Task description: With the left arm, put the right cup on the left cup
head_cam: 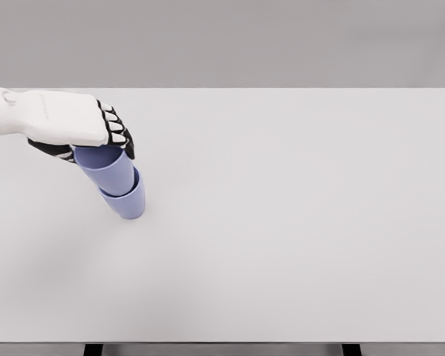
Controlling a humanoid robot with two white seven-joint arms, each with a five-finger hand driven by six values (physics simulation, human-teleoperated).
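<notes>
Lavender-blue plastic is the only colour on the white worktop [282, 222]: two cups, one nested into the other, standing near its left side. The lower cup [128, 202] sits on the worktop with its mouth up, and the upper cup [106, 168] is pushed down into it, leaning up and to the left so the pair looks tilted rather than straight. The left hand [74, 127] comes in from the left edge, its white back turned up, right over the top of the upper cup. Its dark-jointed fingers [117, 132] are curled around that cup's rim, clamped on it. From where the camera looks, the hand hides only the far part of the mouth of the upper cup. Both cups lie just below and to the right of the hand, well apart from the worktop's far right end.
</notes>
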